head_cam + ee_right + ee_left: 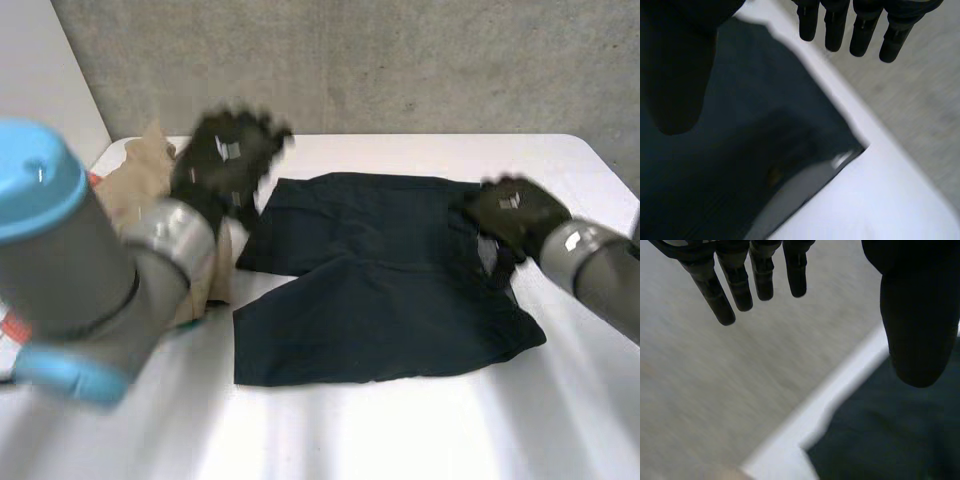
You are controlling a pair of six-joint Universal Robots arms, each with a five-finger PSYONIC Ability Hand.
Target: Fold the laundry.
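A smooth white table stands against a rough grey concrete wall. Dark shorts of thin, matte cloth lie spread flat at the table's middle, legs toward the left. A crumpled beige garment, perhaps a shirt, sits beside them. The left hand hovers over the shorts' far left corner, fingers straight and empty. The right hand, likewise spread and holding nothing, is over their right edge.

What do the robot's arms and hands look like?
The left arm and right arm are fat grey tubes; the left has a round light-blue cap. A silver wrist ring joins each to a black hand: left hand, right hand, with slim rounded fingers.
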